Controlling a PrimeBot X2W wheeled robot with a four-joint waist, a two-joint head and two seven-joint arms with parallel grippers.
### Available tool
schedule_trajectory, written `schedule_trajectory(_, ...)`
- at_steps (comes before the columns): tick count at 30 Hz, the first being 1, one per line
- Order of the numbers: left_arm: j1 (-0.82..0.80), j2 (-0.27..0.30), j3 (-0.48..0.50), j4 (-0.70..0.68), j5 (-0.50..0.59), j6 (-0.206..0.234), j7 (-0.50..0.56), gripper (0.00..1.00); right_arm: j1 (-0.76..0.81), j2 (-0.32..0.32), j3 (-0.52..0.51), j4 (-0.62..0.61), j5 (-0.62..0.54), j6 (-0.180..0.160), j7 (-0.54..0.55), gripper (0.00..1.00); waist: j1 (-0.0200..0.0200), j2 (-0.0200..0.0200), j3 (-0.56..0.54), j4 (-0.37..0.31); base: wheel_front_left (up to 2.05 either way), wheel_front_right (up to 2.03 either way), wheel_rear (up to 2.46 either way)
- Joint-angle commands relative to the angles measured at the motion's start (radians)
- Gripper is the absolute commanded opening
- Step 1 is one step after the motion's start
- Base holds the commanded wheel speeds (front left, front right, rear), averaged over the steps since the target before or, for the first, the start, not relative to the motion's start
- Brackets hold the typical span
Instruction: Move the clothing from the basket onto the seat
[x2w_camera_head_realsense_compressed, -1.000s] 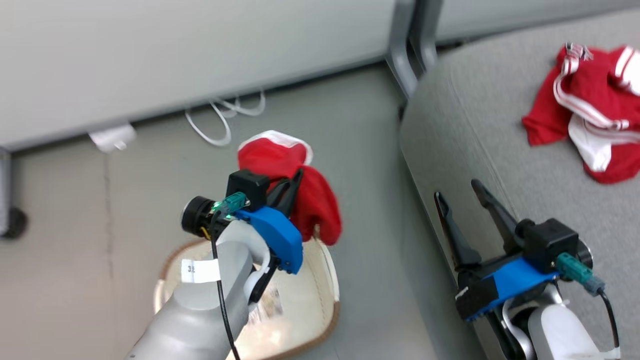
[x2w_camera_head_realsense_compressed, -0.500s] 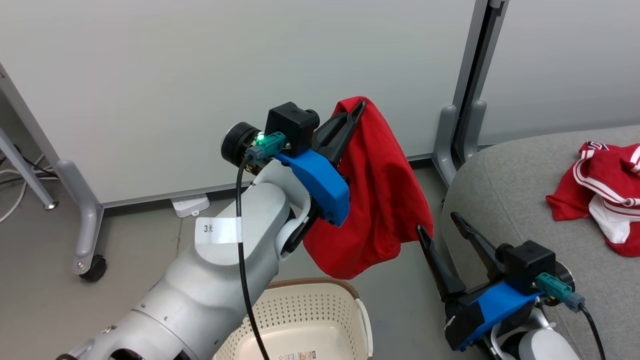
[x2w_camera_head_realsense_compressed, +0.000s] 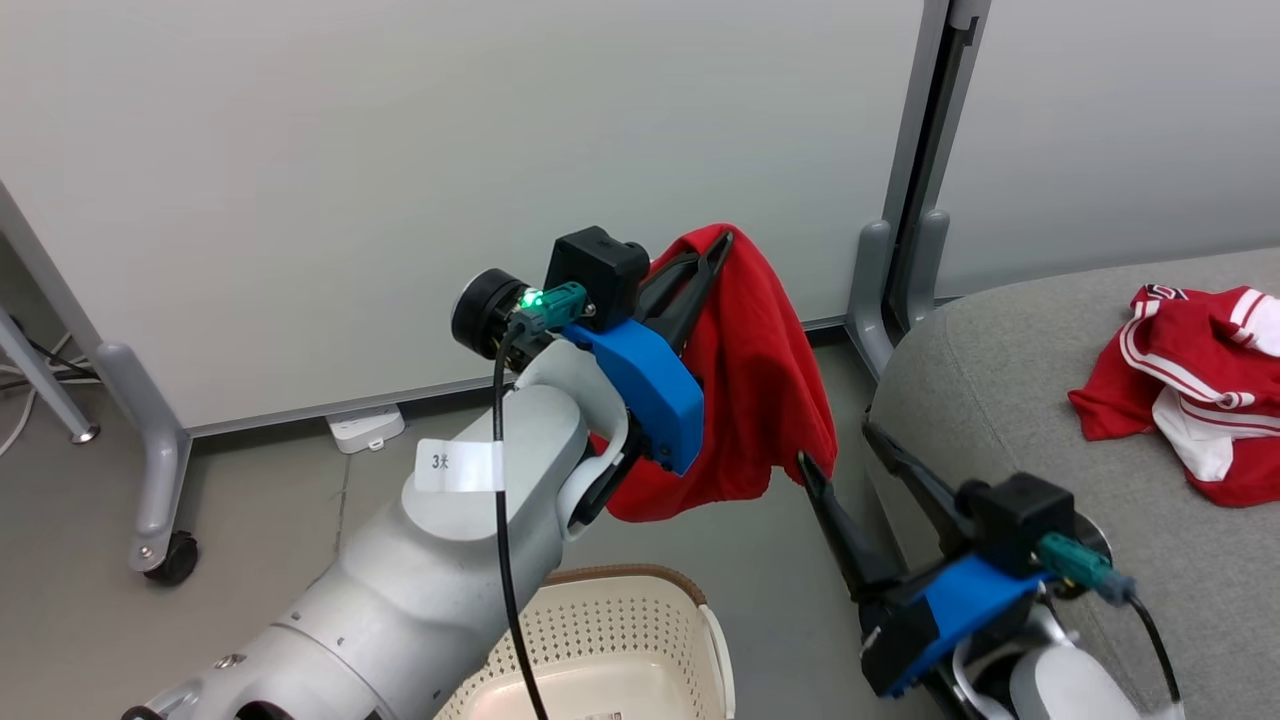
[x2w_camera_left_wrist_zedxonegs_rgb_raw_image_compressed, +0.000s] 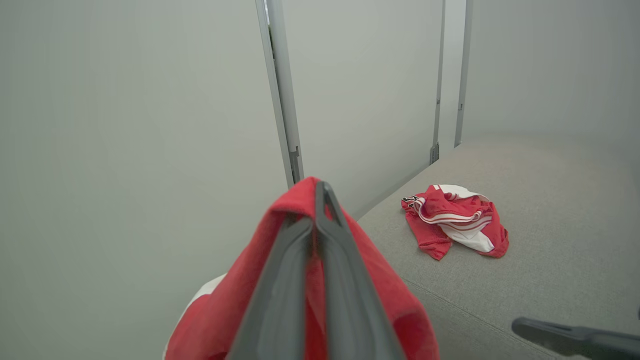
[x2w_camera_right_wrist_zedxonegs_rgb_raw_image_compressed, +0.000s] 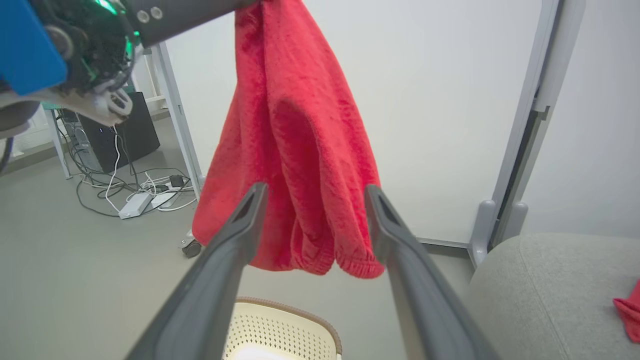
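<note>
A red garment (x2w_camera_head_realsense_compressed: 755, 400) with some white on it hangs in the air above the cream basket (x2w_camera_head_realsense_compressed: 620, 640), with my left gripper (x2w_camera_head_realsense_compressed: 715, 250) shut on its top fold. The same garment (x2w_camera_left_wrist_zedxonegs_rgb_raw_image_compressed: 350, 280) drapes over both closed fingers in the left wrist view and hangs (x2w_camera_right_wrist_zedxonegs_rgb_raw_image_compressed: 300, 150) in the right wrist view. A red jersey (x2w_camera_head_realsense_compressed: 1190, 380) with white stripes lies crumpled on the grey seat (x2w_camera_head_realsense_compressed: 1010, 420). Low beside the seat's rounded edge, my right gripper (x2w_camera_head_realsense_compressed: 835, 445) stands open and holds nothing, its tips at the lower right edge of the hanging cloth. The jersey (x2w_camera_left_wrist_zedxonegs_rgb_raw_image_compressed: 455, 220) rests on the seat (x2w_camera_left_wrist_zedxonegs_rgb_raw_image_compressed: 550, 210) ahead.
White partition panels on grey wheeled legs (x2w_camera_head_realsense_compressed: 150, 470) stand behind. A partition post (x2w_camera_head_realsense_compressed: 900, 260) rises between the hanging garment and the seat. A white power strip (x2w_camera_head_realsense_compressed: 365, 428) lies on the floor; cables and a dark box (x2w_camera_right_wrist_zedxonegs_rgb_raw_image_compressed: 125, 135) sit further left.
The head camera has swung up from the floor to the partition. My left gripper has lifted the red garment out of the basket and now holds it high. The right gripper stays open.
</note>
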Motion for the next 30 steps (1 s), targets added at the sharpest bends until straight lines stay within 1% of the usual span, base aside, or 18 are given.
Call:
schedule_trajectory(1,0.004,-0.001,-0.010,0.004,-0.005,0.004,-0.004,0.00,-0.038,-0.003,0.005,0.010,0.006,0.000,0.015,1.00,0.0001,-0.0001,0.001,-0.005,0.00,0.00,0.00)
schedule_trajectory(6,0.007,-0.001,-0.030,0.013,-0.025,0.006,-0.007,0.00,-0.151,0.004,0.017,0.077,0.006,0.000,0.048,1.00,0.0001,-0.0001,0.012,-0.013,0.00,0.00,0.00)
schedule_trajectory(10,0.004,-0.001,-0.048,0.017,-0.039,0.008,-0.010,0.00,-0.237,0.019,0.021,0.165,0.030,0.000,0.067,1.00,0.0001,-0.0001,0.023,-0.014,0.00,0.00,0.00)
schedule_trajectory(11,0.004,-0.001,-0.048,0.017,-0.039,0.008,-0.010,0.00,-0.237,0.019,0.021,0.165,0.030,0.000,0.067,1.00,0.0001,-0.0001,0.023,-0.014,0.00,0.00,0.00)
schedule_trajectory(17,-0.006,-0.001,-0.076,0.021,-0.058,0.009,-0.010,0.01,-0.353,0.035,0.073,0.293,0.099,0.000,0.076,1.00,0.0001,-0.0001,0.034,-0.010,0.00,0.00,0.00)
schedule_trajectory(22,-0.014,-0.001,-0.091,0.023,-0.075,0.009,-0.013,0.00,-0.448,0.039,0.098,0.443,0.055,0.000,0.067,1.00,0.0001,-0.0001,0.040,-0.013,0.00,0.00,0.00)
schedule_trajectory(24,-0.019,-0.001,-0.099,0.019,-0.082,0.010,-0.016,0.00,-0.481,0.042,0.113,0.512,0.054,0.000,0.064,1.00,0.0001,-0.0001,0.041,-0.012,0.00,0.00,0.00)
schedule_trajectory(26,-0.023,0.000,-0.106,0.015,-0.088,0.010,-0.018,0.00,-0.513,0.044,0.131,0.577,0.072,0.000,0.055,1.00,0.0001,-0.0001,0.042,-0.011,0.00,0.00,0.00)
schedule_trajectory(30,-0.026,0.000,-0.120,0.011,-0.100,0.012,-0.020,0.00,-0.559,0.044,0.214,0.677,0.137,0.000,0.037,1.00,0.0001,-0.0001,0.042,-0.007,0.00,0.00,0.00)
